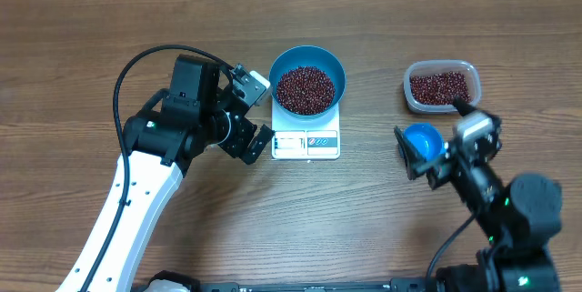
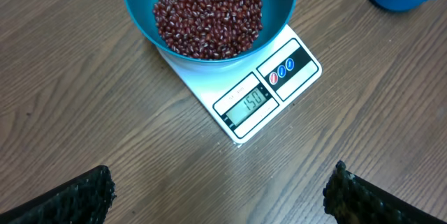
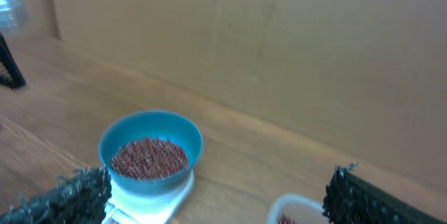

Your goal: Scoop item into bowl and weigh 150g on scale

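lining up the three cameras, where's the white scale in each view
Overhead: the scale sits at centre, its display edge toward the bottom, partly under the bowl.
Left wrist: the scale is in the upper middle, slanting down to the right, with display and buttons showing.
Right wrist: bottom left, only a white corner shows below the bowl.
Shared landmark: the blue bowl of beans standing on it, seen in all three views.

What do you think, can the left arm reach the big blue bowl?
Probably yes. The left fingers are open beside the scale, and nothing lies between them and the bowl sitting on it.
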